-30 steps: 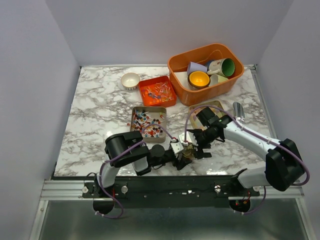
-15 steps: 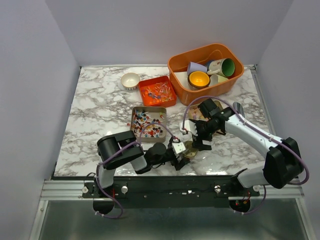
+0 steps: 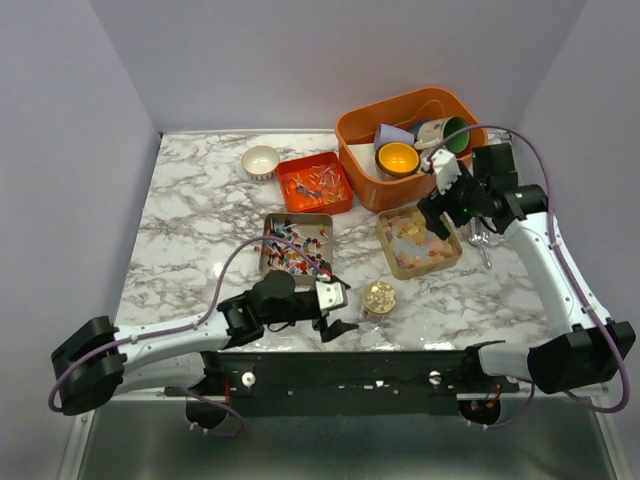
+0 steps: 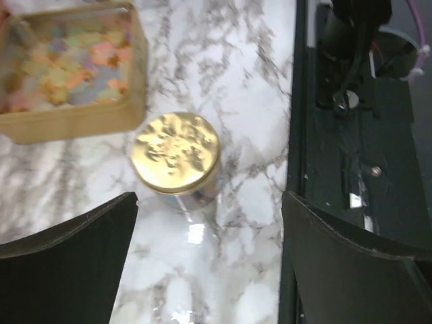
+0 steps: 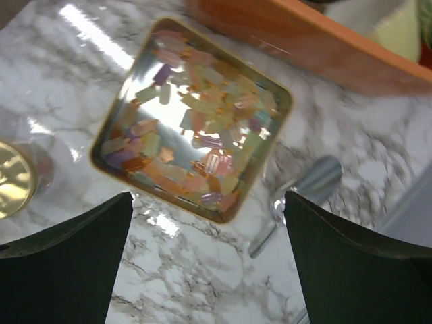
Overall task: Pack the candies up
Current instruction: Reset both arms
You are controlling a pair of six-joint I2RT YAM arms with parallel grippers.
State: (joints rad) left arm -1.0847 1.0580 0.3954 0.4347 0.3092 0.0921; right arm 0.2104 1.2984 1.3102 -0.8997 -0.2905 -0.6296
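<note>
Three shallow trays hold the candies (image 3: 297, 250). Bright red, blue, white and yellow wrapped candies (image 3: 300, 262) fill a square grey metal tin (image 3: 266, 245) just up and left of the small jar with a round gold lid (image 3: 378, 297). Pale pastel gummies (image 5: 196, 155) lie in a square gold-rimmed tin (image 3: 425, 270) just up and right of that jar, near it but not touching. More wrapped pieces sit in a square orange plastic tray (image 3: 344, 180) farther up and left of the jar, beyond the grey tin. The jar stands upright on the white-and-grey marble tabletop (image 3: 200, 220) with its lid on.

The left gripper (image 3: 340, 310) hangs raised just left of the jar, jaws spread wide with nothing between them; in the left wrist view the jar stands ahead of the gap, clear of both fingers. The right gripper (image 3: 440, 195) hangs up and right of the jar, over the far edge of the gold-rimmed tin, its jaws likewise wide apart and empty. A shiny metal scoop (image 5: 317, 177) lies on the marble just right of that tin. Farthest up and right of the jar, a big orange plastic bin (image 3: 355, 160) holds coloured cups (image 3: 398, 158); a small white bowl (image 3: 261, 161) sits well up and left.
</note>
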